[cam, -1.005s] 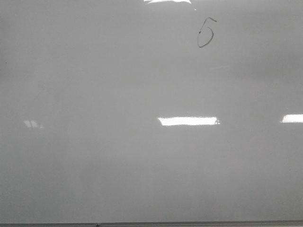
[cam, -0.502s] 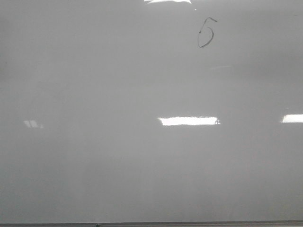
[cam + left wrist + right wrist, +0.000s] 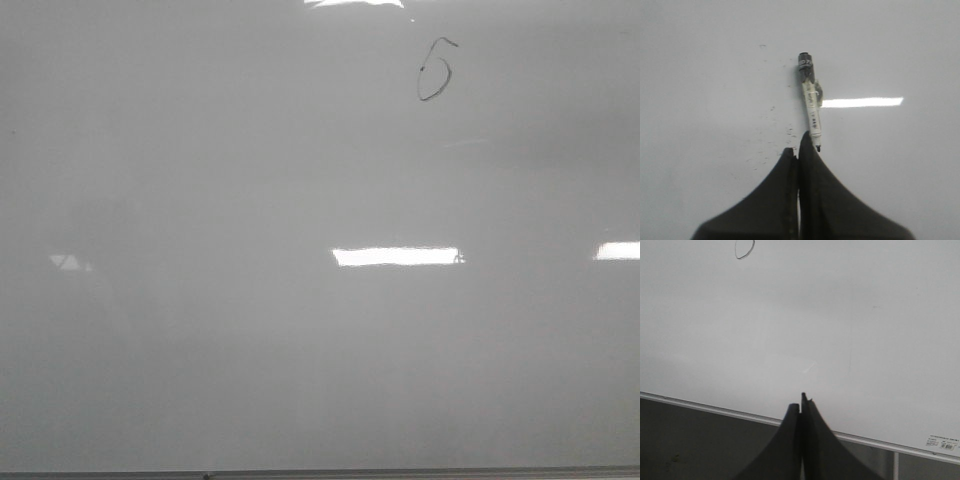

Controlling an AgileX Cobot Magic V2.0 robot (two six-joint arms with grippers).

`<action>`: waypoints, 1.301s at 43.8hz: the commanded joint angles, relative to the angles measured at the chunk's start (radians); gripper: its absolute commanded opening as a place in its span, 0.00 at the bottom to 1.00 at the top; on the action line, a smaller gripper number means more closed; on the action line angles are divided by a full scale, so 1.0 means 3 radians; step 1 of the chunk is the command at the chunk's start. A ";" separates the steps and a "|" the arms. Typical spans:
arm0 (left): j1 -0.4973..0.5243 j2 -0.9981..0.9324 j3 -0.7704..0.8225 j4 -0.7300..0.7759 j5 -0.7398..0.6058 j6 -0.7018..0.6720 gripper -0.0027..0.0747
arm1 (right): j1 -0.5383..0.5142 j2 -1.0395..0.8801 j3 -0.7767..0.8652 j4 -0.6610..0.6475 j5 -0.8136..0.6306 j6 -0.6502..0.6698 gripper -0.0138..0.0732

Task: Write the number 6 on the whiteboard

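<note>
The whiteboard [image 3: 300, 330] fills the front view, pale grey and glossy. The number 6 [image 3: 435, 70] is a thin dark digit near its top, right of centre. Neither gripper shows in the front view. In the left wrist view my left gripper [image 3: 799, 150] is shut with nothing between its jaws, over the whiteboard [image 3: 715, 75]. A white marker with a dark cap [image 3: 810, 100] lies on the board just beyond the fingertips, its uncapped tip beside one finger. My right gripper [image 3: 801, 402] is shut and empty above the whiteboard's edge [image 3: 715, 409]. The digit's lower loop [image 3: 744, 250] shows far off.
Bright rectangular light reflections [image 3: 395, 256] lie on the board. A thin dark edge strip [image 3: 320, 474] runs along the board's near side. Small dark ink specks [image 3: 775, 120] dot the board near the marker. A small label [image 3: 942, 442] sits on the board's corner by the frame.
</note>
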 commanded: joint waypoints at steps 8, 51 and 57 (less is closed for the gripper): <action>0.0116 -0.0458 0.0684 -0.0024 -0.0993 0.0019 0.01 | -0.0014 0.0005 -0.0077 -0.0023 -0.0241 -0.0025 0.08; -0.0032 -0.0725 0.1123 0.0096 -0.1301 0.0011 0.01 | -0.0014 0.0005 -0.0077 -0.0023 -0.0238 -0.0025 0.08; -0.0032 -0.0725 0.1123 0.0096 -0.1301 0.0011 0.01 | -0.0014 0.0005 -0.0077 -0.0023 -0.0238 -0.0025 0.08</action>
